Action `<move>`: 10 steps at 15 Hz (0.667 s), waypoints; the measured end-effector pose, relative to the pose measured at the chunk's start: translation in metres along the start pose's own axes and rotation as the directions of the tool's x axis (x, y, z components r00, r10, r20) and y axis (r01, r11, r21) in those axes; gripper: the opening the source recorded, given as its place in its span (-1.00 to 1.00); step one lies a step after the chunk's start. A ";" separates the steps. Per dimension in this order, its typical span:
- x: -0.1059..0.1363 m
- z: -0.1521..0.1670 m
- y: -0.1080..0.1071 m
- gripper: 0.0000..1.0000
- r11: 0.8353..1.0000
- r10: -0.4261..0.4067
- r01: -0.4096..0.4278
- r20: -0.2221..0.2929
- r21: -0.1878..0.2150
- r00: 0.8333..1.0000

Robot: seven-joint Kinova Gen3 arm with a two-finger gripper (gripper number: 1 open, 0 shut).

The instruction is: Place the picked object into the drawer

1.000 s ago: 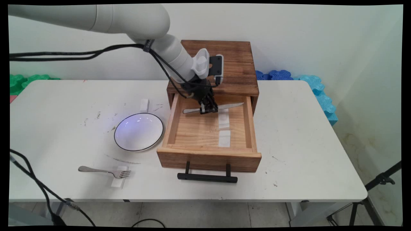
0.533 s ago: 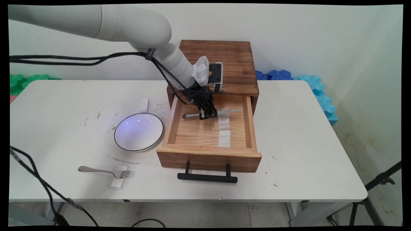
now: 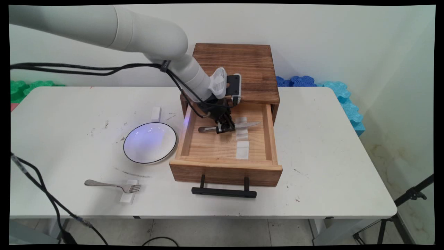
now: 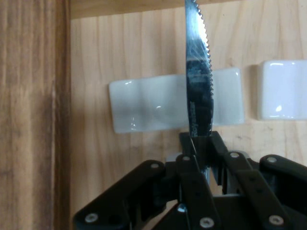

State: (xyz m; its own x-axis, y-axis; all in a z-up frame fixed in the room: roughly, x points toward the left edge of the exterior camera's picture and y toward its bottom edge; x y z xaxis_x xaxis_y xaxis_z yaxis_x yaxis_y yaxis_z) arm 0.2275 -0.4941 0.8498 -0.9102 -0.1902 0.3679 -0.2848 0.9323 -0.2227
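Observation:
A steel table knife [image 3: 242,125] is held level, low inside the open wooden drawer [image 3: 269,139], with my gripper [image 3: 224,129] shut on it near the handle end. In the hand view the serrated blade [image 4: 197,72] runs straight up from my gripper [image 4: 200,148] and crosses over a white rest [image 4: 144,106] on the drawer floor. A second white rest [image 4: 283,89] lies to the right of it there. In the main view the blade tip points right, over the farther white rest [image 3: 241,121]; the nearer rest [image 3: 242,149] lies toward the drawer front.
The drawer juts from a dark wooden cabinet [image 3: 242,66], its black handle [image 3: 224,191] toward the table's near edge. A white plate [image 3: 150,142] sits left of the drawer. A fork [image 3: 112,185] leans on a white rest [image 3: 129,196] at front left. A small white block [image 3: 156,113] lies behind the plate.
The gripper has come down and forward into the drawer with the knife, which now hangs lower, close over the farther white rest.

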 end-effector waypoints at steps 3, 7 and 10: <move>-0.001 0.006 0.001 -1.00 1.000 0.000 0.000 -0.001 -0.003 1.000; -0.001 0.012 0.001 1.00 1.000 0.001 -0.001 -0.007 -0.002 1.000; -0.001 0.015 0.001 1.00 1.000 0.001 -0.001 -0.011 -0.001 1.000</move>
State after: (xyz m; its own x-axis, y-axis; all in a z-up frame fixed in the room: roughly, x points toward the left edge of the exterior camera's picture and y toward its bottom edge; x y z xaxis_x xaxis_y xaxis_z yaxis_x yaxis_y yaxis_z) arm 0.2237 -0.4980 0.8359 -0.9071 -0.1858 0.3777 -0.2835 0.9329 -0.2222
